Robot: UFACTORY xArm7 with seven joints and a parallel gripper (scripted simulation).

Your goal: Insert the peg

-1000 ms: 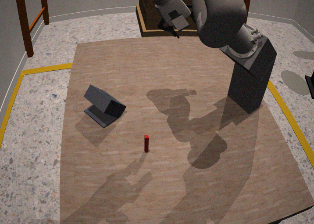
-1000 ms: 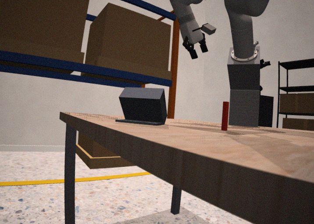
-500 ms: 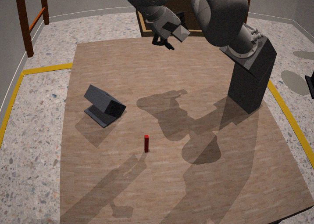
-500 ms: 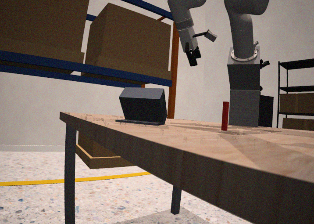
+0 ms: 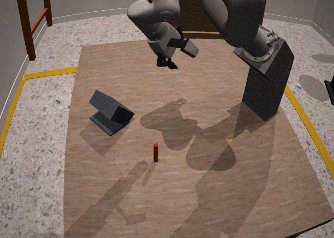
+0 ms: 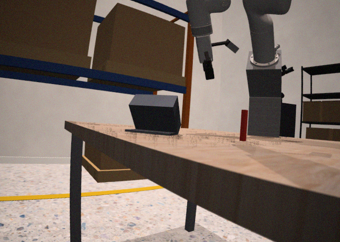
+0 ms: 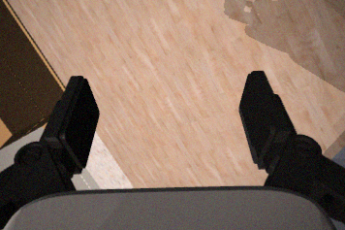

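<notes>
A red peg (image 5: 155,152) (image 6: 243,125) stands upright on the wooden table (image 5: 216,208) (image 6: 274,156), near its middle. The dark grey sloped panel (image 5: 111,109) (image 6: 155,113) sits on its base plate to the left of the peg; its hole is not visible from these views. My gripper (image 5: 166,63) (image 6: 208,69) (image 7: 168,92) is open and empty. It hangs high above the table's far part, well away from both the peg and the panel. The wrist view shows only bare table between the fingers.
The robot's dark pedestal (image 5: 266,81) (image 6: 263,107) stands at the table's right side. A shelf rack with cardboard boxes (image 6: 137,41) stands behind the table. A brown crate (image 5: 194,13) sits on the floor beyond the far edge. Yellow floor tape (image 5: 48,72) borders the area.
</notes>
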